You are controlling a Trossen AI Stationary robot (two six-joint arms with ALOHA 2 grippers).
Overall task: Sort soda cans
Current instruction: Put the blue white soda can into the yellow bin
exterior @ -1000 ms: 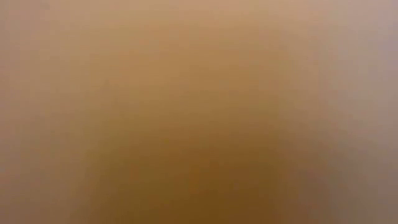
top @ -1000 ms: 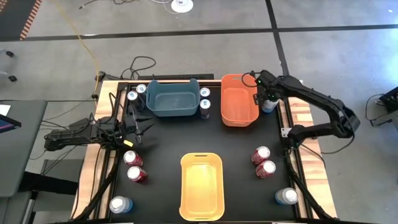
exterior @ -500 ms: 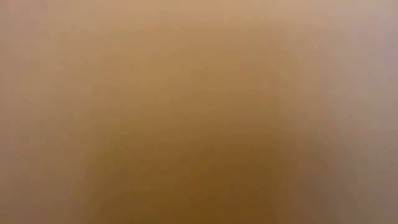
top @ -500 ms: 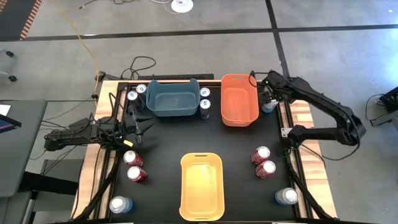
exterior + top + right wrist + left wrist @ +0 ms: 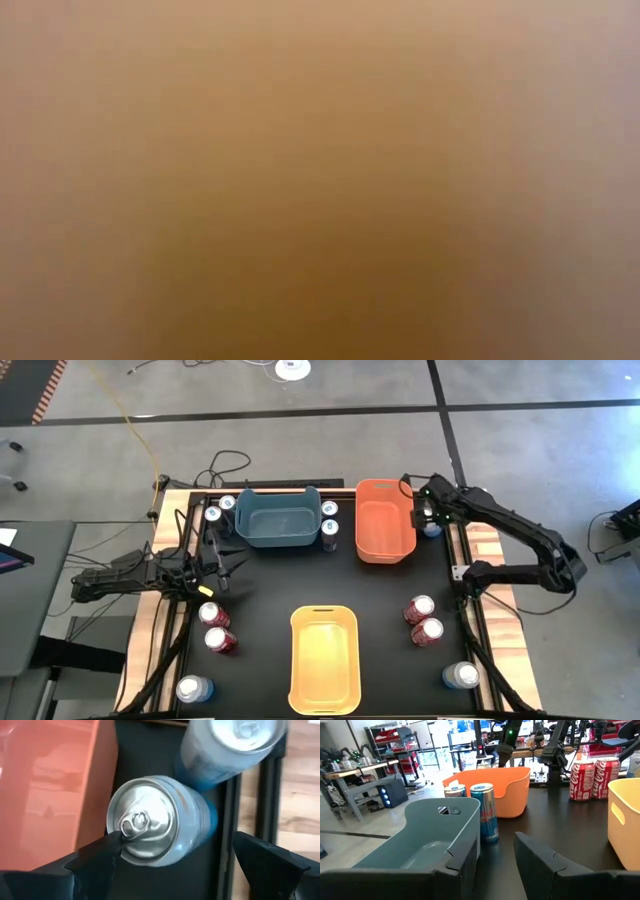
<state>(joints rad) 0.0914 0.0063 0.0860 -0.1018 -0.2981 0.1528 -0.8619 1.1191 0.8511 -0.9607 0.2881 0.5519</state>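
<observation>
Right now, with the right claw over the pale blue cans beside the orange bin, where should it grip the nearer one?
Grip the upright pale blue metal can on its cylindrical wall just below the silver top, descending from straight above. The open right claw has one finger on each side; the orange plastic bin and the second can crowd the other sides.

The high camera looks straight down on my whole table. My left wrist camera faces level across it; both share the orange plastic bin (image 5: 385,520) (image 5: 506,787). My right wrist camera looks closely down.
</observation>
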